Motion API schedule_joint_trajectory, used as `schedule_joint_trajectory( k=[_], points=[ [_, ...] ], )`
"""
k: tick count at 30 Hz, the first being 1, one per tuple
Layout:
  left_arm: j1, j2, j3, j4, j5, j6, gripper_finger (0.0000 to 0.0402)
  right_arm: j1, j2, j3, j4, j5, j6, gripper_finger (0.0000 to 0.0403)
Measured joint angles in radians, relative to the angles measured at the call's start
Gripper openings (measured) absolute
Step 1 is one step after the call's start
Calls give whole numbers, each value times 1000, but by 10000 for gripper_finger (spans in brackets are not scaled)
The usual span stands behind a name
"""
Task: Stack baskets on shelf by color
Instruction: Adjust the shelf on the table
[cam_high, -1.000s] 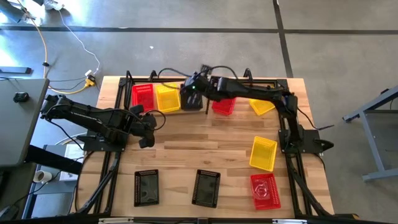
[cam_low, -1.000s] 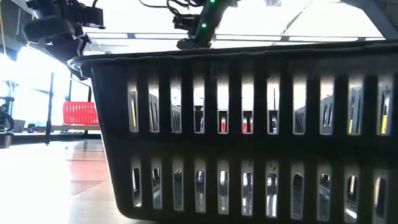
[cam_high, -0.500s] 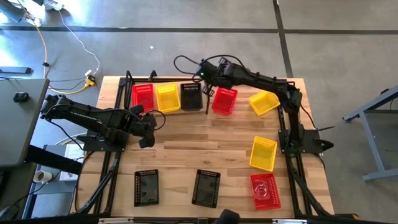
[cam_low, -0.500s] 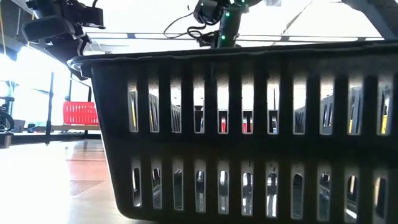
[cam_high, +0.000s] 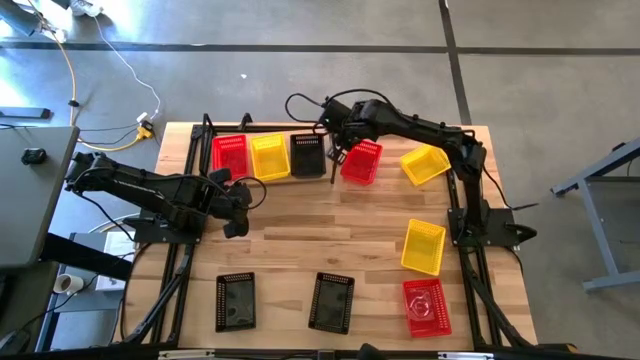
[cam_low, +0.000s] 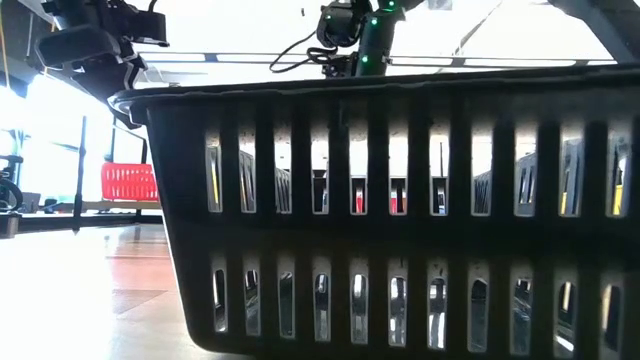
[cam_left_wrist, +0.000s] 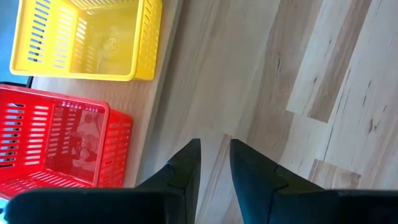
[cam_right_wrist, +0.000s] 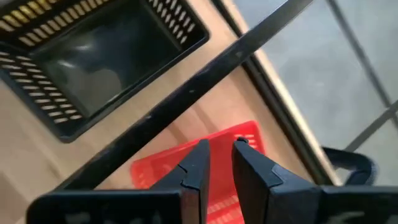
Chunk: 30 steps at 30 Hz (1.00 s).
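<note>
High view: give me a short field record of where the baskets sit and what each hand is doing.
shelf row: red basket, yellow basket, black basket, side by side
right of the divider: second red basket, tilted yellow basket
table front: two black, one yellow, one red
right hand: between black and second red basket, narrow gap between fingers, holding nothing
left hand: over bare table, narrow gap between fingers, holding nothing

Slotted plastic baskets (cam_high: 331, 302) — pale wood tabletop (cam_high: 330, 235)

Shelf (cam_high: 390, 183) with 5 baskets (cam_high: 308, 156)
</note>
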Motion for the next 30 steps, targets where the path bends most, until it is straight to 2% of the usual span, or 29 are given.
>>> schedule_joint_trajectory(
  k=[10,30],
  points=[
    [0,0,0,0,13,-7,76,13,3,0,-3,-77,37,55],
    [0,0,0,0,32,-18,76,38,14,0,4,-119,26,55]
  ],
)
